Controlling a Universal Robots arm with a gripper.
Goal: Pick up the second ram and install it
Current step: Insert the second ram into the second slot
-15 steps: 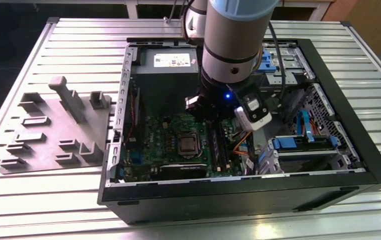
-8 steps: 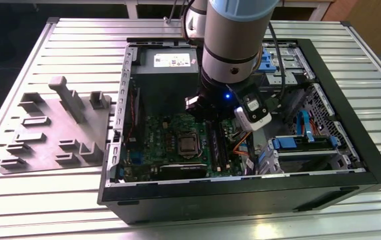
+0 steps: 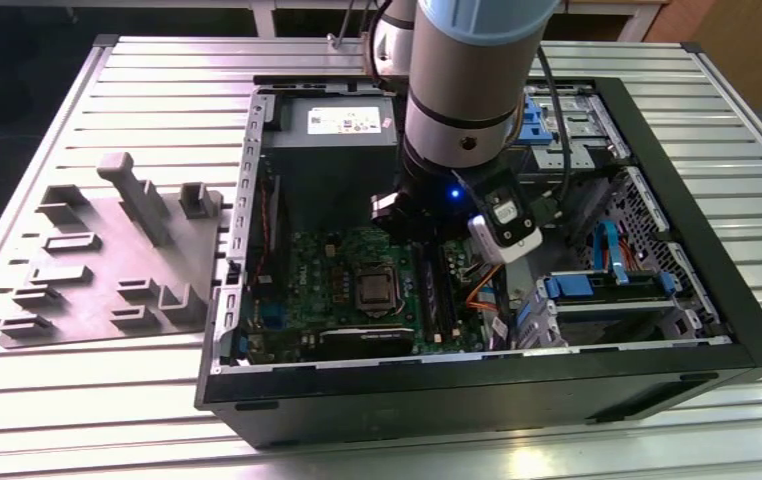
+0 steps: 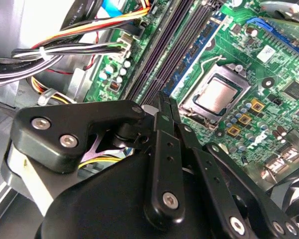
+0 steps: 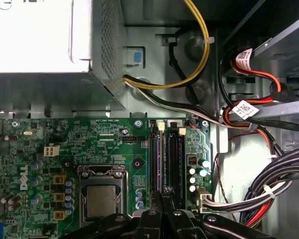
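Second ram [image 5: 158, 159] is judged seated in its slot, at the exterior view's right of the processor [image 3: 376, 287]. The gripper [image 5: 162, 199], fingers pressed together, is poised over its far end, so even downward pressure is called for.

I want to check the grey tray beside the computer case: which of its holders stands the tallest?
The narrow upright post near the far edge of the tray; the other holders are all shorter blocks.
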